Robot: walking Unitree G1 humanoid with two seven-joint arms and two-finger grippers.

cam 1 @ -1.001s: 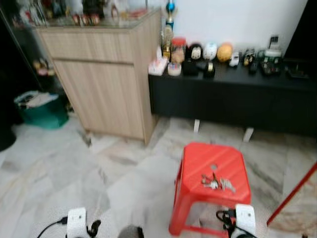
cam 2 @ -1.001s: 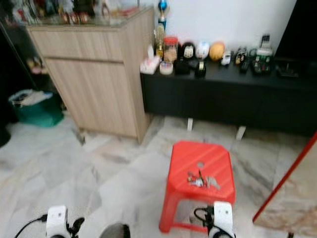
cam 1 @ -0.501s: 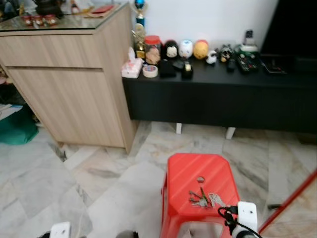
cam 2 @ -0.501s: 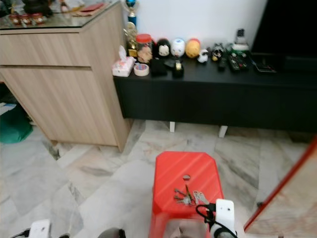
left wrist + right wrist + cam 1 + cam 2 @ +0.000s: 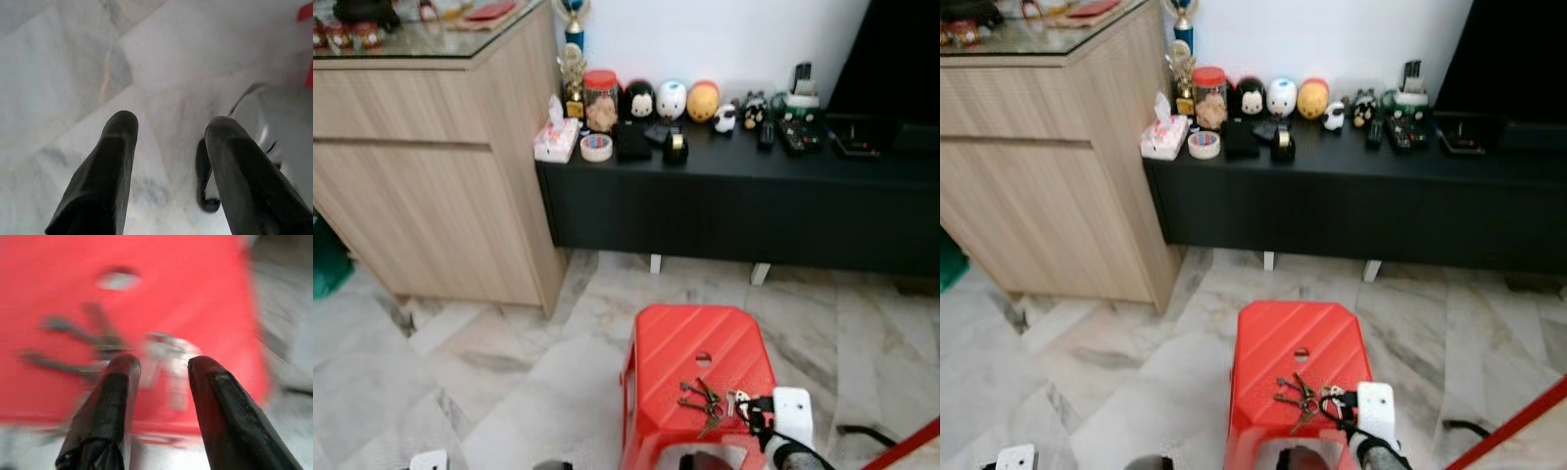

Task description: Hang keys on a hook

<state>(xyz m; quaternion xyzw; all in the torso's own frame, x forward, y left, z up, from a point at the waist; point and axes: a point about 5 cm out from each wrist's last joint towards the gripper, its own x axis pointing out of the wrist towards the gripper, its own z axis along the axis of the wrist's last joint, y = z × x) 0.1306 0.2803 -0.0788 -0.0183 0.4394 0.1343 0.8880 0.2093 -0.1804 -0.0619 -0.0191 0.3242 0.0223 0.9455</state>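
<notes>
The left gripper (image 5: 166, 127) hangs low over the pale marble floor (image 5: 460, 372) with its two black fingers spread apart and nothing between them. At about 5 o'clock in the head views, the right gripper (image 5: 159, 364) reaches over the near right part of the red plastic stool (image 5: 690, 343), its fingers (image 5: 215, 382) parted and released; the wrist picture is blurred, but the silver end of the keys (image 5: 705, 399) lies just ahead of the gap between the tips. The bunch rests flat on the stool's seat near its front edge, just below the small hole in the middle. Farther off, at 12 to 2 o'clock, a long black low cabinet (image 5: 744, 211) stands against the white wall, its top crowded with a tissue packet (image 5: 555, 140), a roll of tape (image 5: 596, 148), a red-lidded jar (image 5: 601, 98) and several round figurines (image 5: 673, 99). At 10 o'clock stands a light wooden cabinet (image 5: 431, 176) with a glass top
</notes>
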